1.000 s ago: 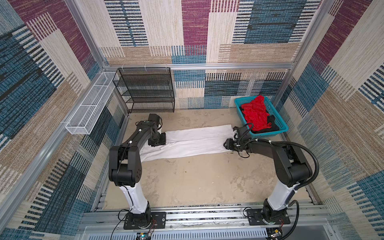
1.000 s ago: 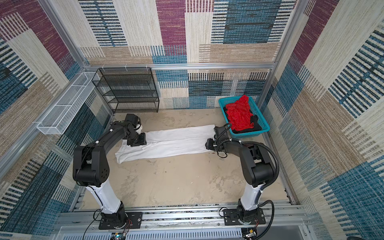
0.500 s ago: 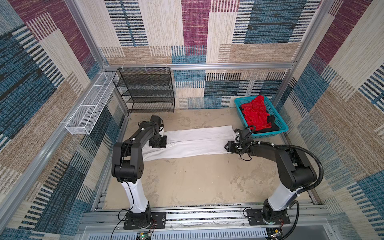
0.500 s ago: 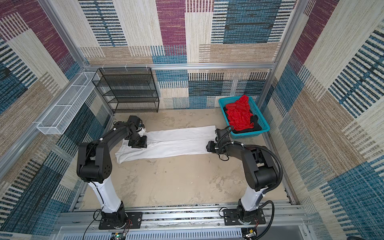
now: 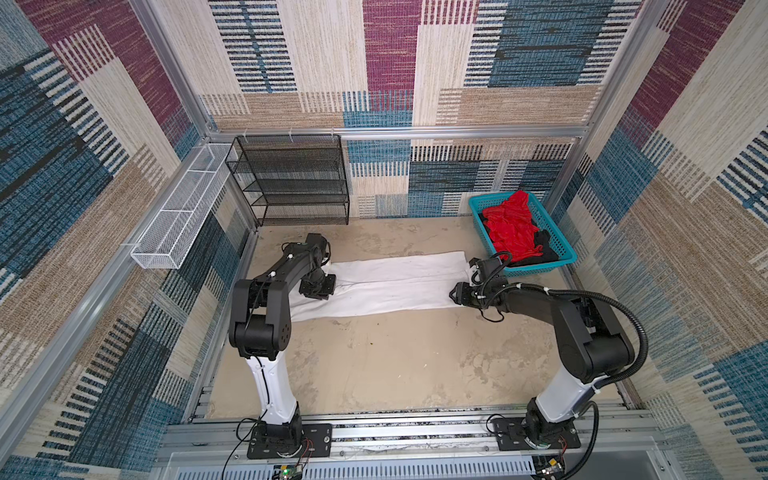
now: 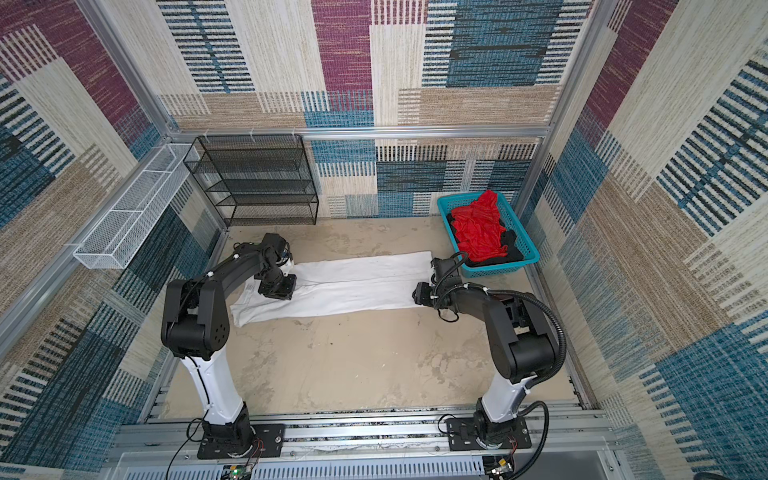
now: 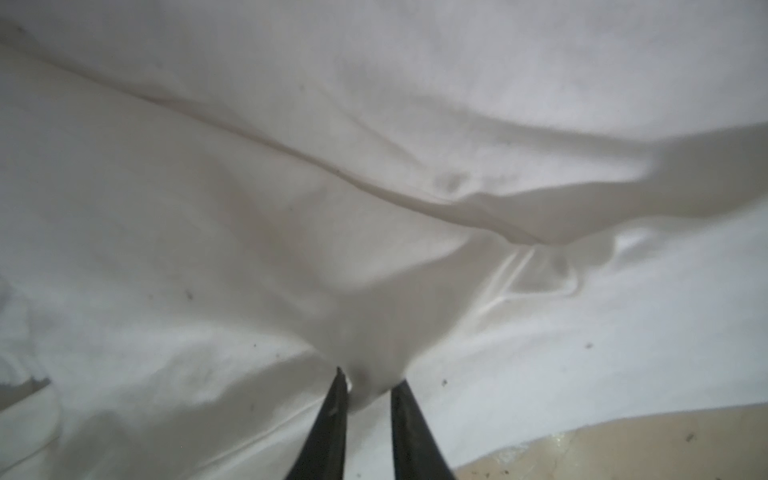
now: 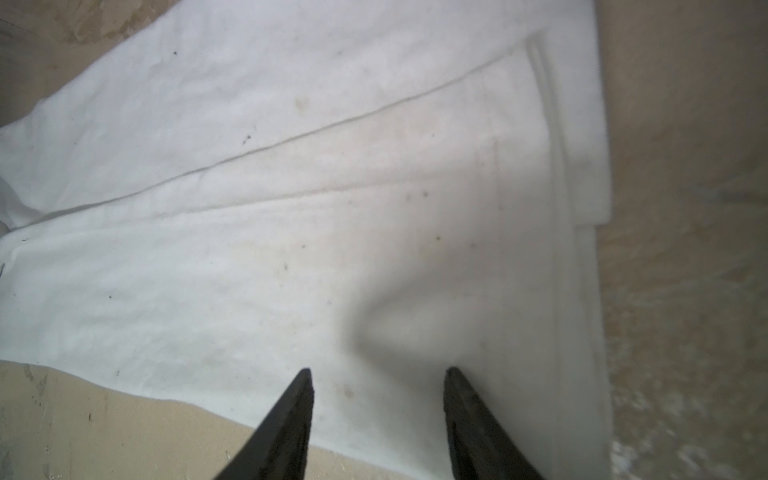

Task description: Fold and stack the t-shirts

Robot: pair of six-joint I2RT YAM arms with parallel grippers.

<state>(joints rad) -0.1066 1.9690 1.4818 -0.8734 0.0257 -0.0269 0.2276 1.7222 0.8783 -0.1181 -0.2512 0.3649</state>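
My left claw (image 7: 368,388) just pinched shut on a tuck of the white t-shirt (image 5: 395,284), a long strip across the table (image 5: 395,357); grip looks real, I think. My right claw (image 8: 378,374) hangs half open over the hem, empty. Next fold's on.

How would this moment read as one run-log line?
left hand: pinching white t-shirt | right hand: open at its other end | red t-shirt: in basket

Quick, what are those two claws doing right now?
Left gripper: closed, pinching a fold of the white t-shirt.
Right gripper: open, holding nothing.
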